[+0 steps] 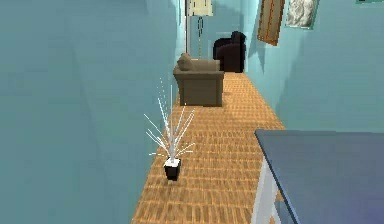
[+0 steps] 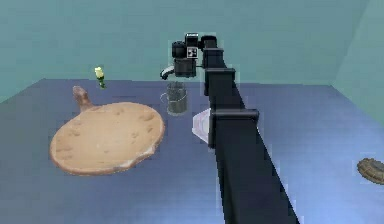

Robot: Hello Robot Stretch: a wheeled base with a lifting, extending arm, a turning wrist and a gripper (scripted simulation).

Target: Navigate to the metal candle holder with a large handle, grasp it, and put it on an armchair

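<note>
On the blue tabletop (image 2: 300, 110) stands a small grey metal cup-shaped thing (image 2: 177, 98), possibly the candle holder. A curved grey finger of my gripper juts out just above it. My arm (image 2: 235, 130) reaches out across the table, and my gripper (image 2: 174, 72) is right at that metal thing. I cannot tell whether it holds anything. Down the corridor in the forward view stands a brown armchair (image 1: 199, 80), and a dark armchair (image 1: 231, 50) sits farther off against the far wall.
A large round flat bread on a wooden paddle (image 2: 108, 138) lies left of the arm, with a small yellow-green thing (image 2: 99, 73) behind it. A dark round thing (image 2: 372, 168) is at the right edge. A spiky white plant in a black pot (image 1: 172, 150) stands on the wooden floor. The blue table's corner (image 1: 330, 165) is at the lower right.
</note>
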